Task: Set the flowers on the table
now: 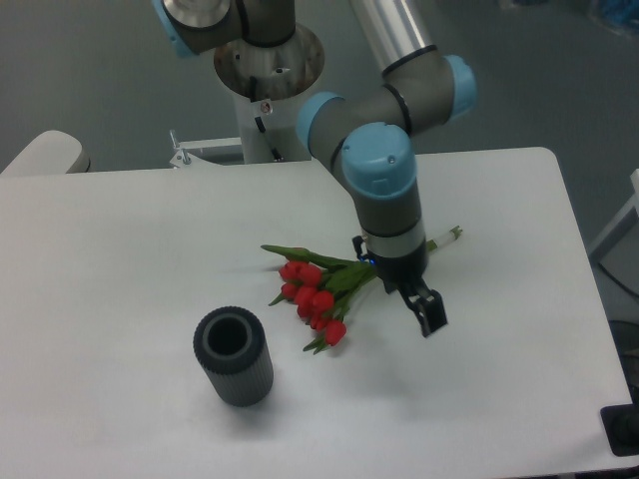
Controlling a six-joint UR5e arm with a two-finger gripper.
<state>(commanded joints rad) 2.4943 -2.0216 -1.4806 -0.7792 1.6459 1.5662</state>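
Observation:
The flowers [313,296], red tulip buds with green leaves, lie flat on the white table [120,249] near its middle. Their long green stems run up and right, pass behind the arm's wrist and end near the stem tips [454,234]. My gripper [415,301] hangs just right of the bunch, above the stems, lifted off the table and apart from the flowers. It is open and holds nothing. One dark finger [431,315] shows clearly; the other is mostly hidden by the wrist.
A dark grey ribbed cylinder vase [234,356] stands upright at the front left of the flowers. The arm's base [268,60] rises behind the table's far edge. The table's right edge [584,269] is near.

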